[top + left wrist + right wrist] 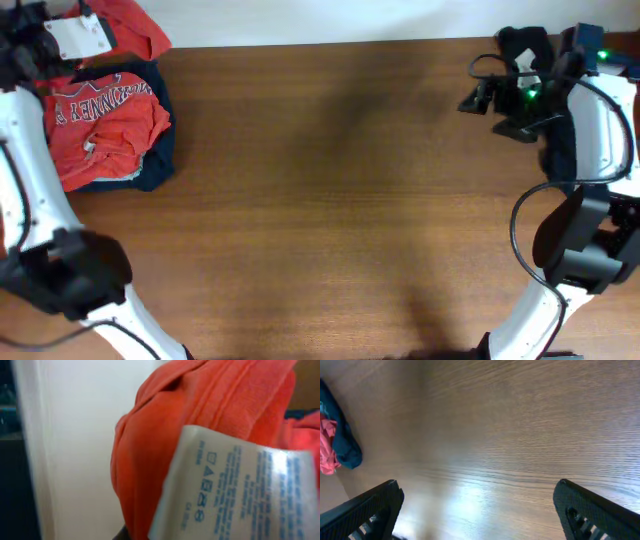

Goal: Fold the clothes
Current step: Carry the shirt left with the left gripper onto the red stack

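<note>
**Overhead.** Our landmark is the clothes pile (105, 125), a red lettered shirt bunched on top of a navy garment (160, 160) at one end of the table (330, 200). Just behind the pile, a second orange garment (135, 30) hangs from the left gripper, above the table. The left gripper (25, 50) is partly cut off by the frame. The right gripper (478, 98) is well apart from the pile at the opposite end, over bare wood.

**Left wrist.** Orange cloth fills the view, with a white care label (240, 490) right in front of the lens and a pale wall behind. No fingers show, but this gripper has hold of the cloth.

**Right wrist.** Both fingers (370, 512) are spread wide with nothing between them. The pile shows only as a sliver of navy and red at the far edge.

We judge that folding has not begun, and the step in hand is laying the held garment onto the pile. To do that well, we should keep hold of the orange garment until it is over the pile. It should be lowered onto the pile and let go. The free right gripper can then come across to take the opposite corner before any crease is made.
</note>
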